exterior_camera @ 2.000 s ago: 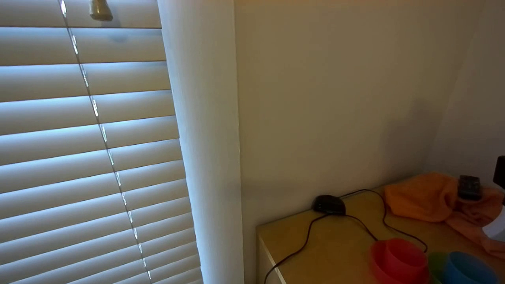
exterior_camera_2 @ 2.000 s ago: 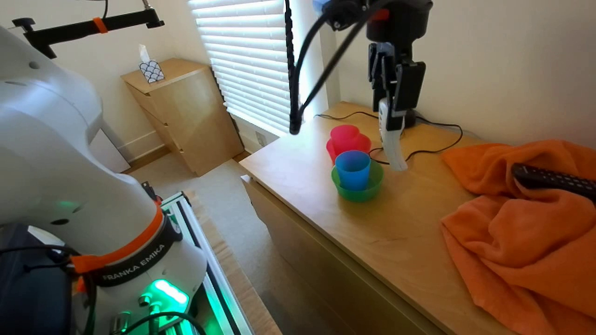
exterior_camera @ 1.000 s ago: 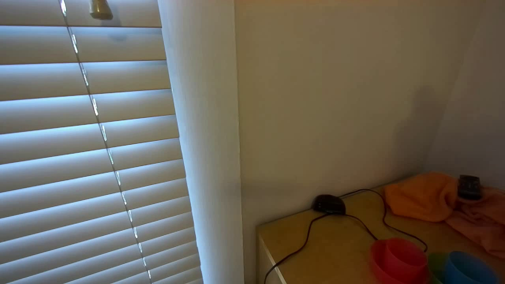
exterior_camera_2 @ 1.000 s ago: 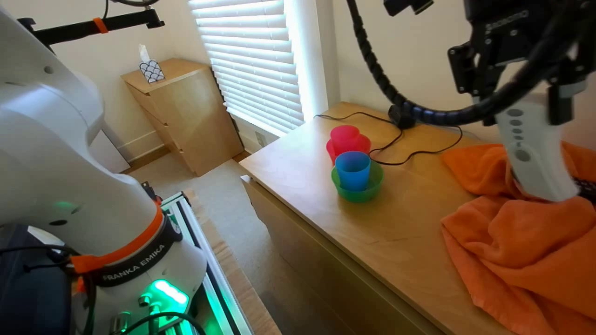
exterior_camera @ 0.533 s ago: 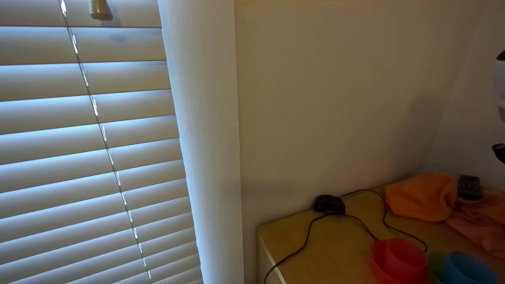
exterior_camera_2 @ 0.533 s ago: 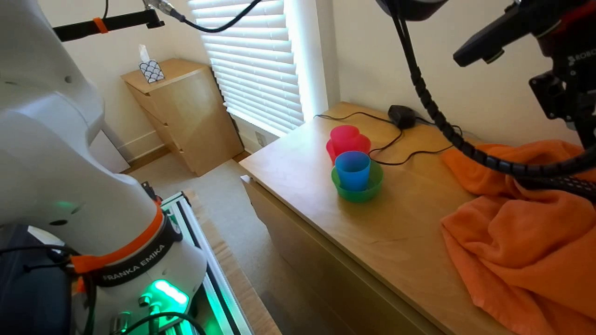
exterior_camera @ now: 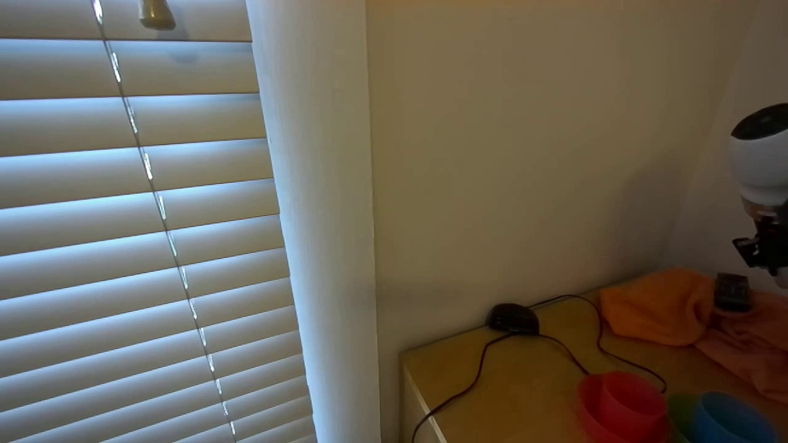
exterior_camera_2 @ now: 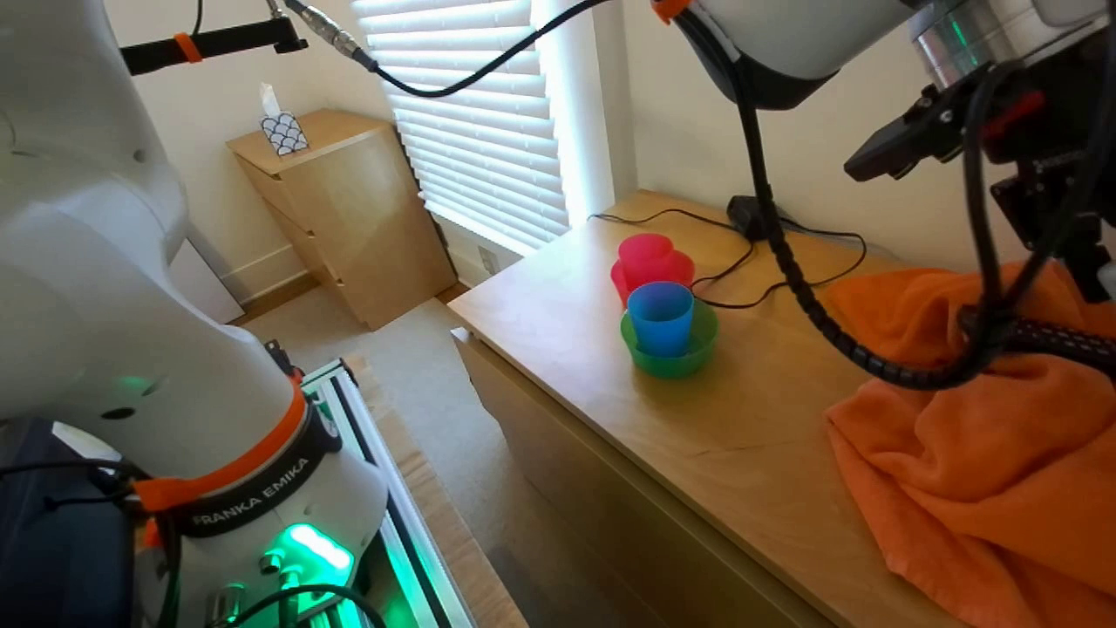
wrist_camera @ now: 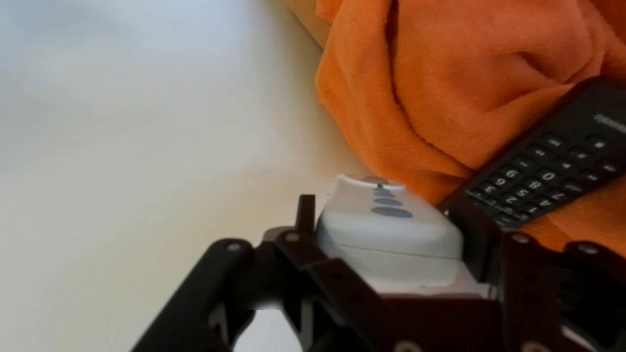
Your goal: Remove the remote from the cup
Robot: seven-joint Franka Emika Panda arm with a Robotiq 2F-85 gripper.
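Note:
A white remote (wrist_camera: 391,230) with grey buttons is held between the black fingers of my gripper (wrist_camera: 386,217), seen in the wrist view. In an exterior view my gripper (exterior_camera_2: 1090,262) (exterior_camera_2: 1108,277) is at the right edge above the orange towel, with only a bit of the remote showing. It also shows at the right edge of an exterior view (exterior_camera: 769,252). The blue cup (exterior_camera_2: 661,318) stands upright with no remote visible in it, inside a green bowl (exterior_camera_2: 703,342), well away from the gripper. The cup also shows in an exterior view (exterior_camera: 732,418).
The crumpled orange towel (exterior_camera_2: 985,453) lies on the wooden dresser (exterior_camera_2: 741,410) with a black remote (wrist_camera: 547,171) on it, below the gripper. Red cups (exterior_camera_2: 652,262) stand beside the green bowl. A black mouse-like device (exterior_camera_2: 750,216) with a cable lies near the wall.
My gripper has carried the white remote from near the cups to the right, over the towel. In the last half second it has lowered slightly. Cups and towel have not moved.

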